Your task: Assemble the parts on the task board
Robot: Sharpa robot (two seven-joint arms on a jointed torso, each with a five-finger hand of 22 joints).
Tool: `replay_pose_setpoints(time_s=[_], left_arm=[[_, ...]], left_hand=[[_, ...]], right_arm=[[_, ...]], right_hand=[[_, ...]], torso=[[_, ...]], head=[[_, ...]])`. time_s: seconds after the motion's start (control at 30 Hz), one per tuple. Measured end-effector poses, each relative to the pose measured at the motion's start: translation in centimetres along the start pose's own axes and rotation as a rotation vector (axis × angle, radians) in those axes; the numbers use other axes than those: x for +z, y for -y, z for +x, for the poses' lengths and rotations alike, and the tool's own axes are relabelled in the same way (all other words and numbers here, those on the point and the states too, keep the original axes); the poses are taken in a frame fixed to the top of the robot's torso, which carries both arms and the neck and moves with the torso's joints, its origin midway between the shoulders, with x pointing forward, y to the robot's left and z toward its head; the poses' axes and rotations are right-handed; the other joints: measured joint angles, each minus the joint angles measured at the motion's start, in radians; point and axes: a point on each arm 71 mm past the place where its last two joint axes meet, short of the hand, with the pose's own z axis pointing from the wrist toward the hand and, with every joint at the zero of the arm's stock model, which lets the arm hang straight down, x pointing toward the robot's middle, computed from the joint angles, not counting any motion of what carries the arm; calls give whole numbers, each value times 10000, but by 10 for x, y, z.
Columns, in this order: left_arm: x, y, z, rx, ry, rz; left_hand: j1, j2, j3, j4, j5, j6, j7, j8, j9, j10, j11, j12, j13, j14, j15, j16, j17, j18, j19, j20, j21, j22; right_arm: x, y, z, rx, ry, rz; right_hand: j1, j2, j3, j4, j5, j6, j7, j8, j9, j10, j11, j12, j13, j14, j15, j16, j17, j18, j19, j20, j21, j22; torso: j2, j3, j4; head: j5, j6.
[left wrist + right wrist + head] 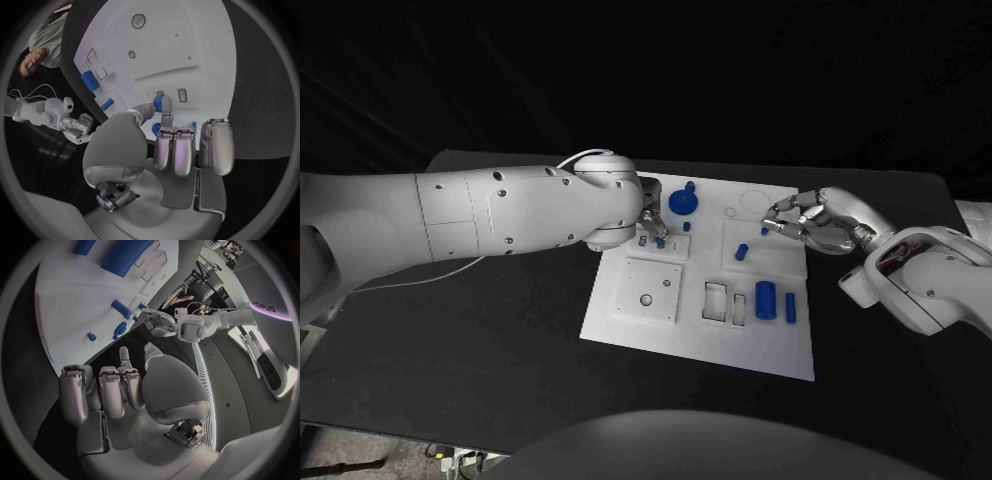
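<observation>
Nearest on the task board (646,325), a large blue cylinder (766,299) and slim bar (790,307) lie loose, unassembled. Mid-board stand two short pegs (743,252). Farther back, the left hand (646,222) pinches a small blue part (159,103); the right hand (805,222) hovers, fingers curled on nothing. One blue knob (682,201) looks seated.

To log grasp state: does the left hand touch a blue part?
Touching. In the left wrist view, the left hand pinches a small blue part between thumb and fingers.
</observation>
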Motion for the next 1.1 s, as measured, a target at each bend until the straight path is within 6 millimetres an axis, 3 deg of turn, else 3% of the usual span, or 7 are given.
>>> replay_pose_setpoints(time_s=[1.1], left_arm=[[0, 0, 3, -58, -192, 26]], left_hand=[[11, 12, 1, 1, -4, 85, -51, 1, -12, 12, -11, 0, 0, 1, 4, 0, -3, 0, 0, 1, 0, 0]], right_arm=[[0, 0, 0, 3, -4, 4]], right_hand=[[89, -11, 2, -56, 40, 0, 0, 0, 1, 0, 0, 0, 0, 0, 0, 0, -3, 0, 0, 0, 0, 5]], torso=[[-1, -1, -7]], head=[[16, 0]])
